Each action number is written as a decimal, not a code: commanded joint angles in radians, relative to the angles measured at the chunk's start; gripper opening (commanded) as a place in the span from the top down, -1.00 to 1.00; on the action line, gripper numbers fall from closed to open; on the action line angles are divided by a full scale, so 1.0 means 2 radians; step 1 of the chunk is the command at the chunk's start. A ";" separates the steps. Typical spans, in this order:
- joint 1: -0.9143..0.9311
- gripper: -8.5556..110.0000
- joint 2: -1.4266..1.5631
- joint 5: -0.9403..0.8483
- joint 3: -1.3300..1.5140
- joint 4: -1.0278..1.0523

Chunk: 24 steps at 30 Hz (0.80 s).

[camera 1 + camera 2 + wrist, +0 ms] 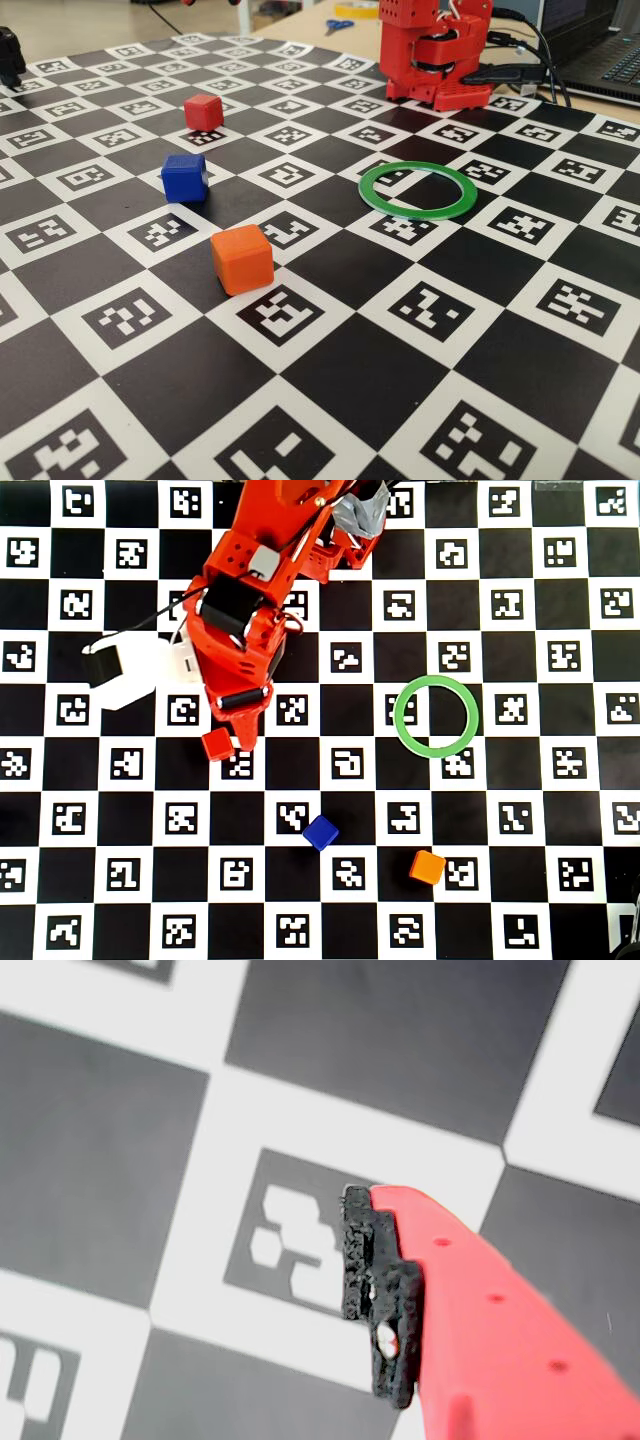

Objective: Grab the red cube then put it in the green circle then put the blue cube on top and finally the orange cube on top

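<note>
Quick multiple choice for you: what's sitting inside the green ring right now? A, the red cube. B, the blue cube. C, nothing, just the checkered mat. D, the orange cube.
C: in the overhead view the green circle encloses only mat, while the red cube, the blue cube and the orange cube all lie on the mat apart from it.
</note>
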 commanded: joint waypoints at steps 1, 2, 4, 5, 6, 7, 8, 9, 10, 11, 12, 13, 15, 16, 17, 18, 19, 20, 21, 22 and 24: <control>0.009 0.22 -0.005 -0.015 -0.007 -0.033; 0.011 0.22 -0.012 -0.016 -0.003 -0.041; 0.014 0.22 -0.028 -0.020 0.002 -0.055; 0.015 0.22 -0.038 -0.021 0.004 -0.062; 0.017 0.22 -0.045 -0.021 0.007 -0.071; 0.018 0.22 -0.052 -0.021 0.012 -0.079; 0.020 0.22 -0.059 -0.021 0.015 -0.087; 0.021 0.22 -0.064 -0.021 0.021 -0.095; 0.021 0.22 -0.068 -0.021 0.028 -0.104; 0.021 0.22 -0.071 -0.021 0.037 -0.114; 0.022 0.22 -0.074 -0.021 0.044 -0.122; 0.022 0.22 -0.076 -0.021 0.051 -0.130; 0.022 0.22 -0.081 -0.021 0.064 -0.144; 0.022 0.22 -0.084 -0.022 0.068 -0.150; 0.022 0.22 -0.087 -0.023 0.073 -0.157; 0.022 0.22 -0.091 -0.023 0.077 -0.164; 0.022 0.22 -0.094 -0.024 0.081 -0.169; 0.022 0.22 -0.097 -0.023 0.084 -0.175; 0.022 0.22 -0.100 -0.023 0.088 -0.181; 0.022 0.22 -0.103 -0.022 0.092 -0.188; 0.021 0.22 -0.109 -0.021 0.097 -0.198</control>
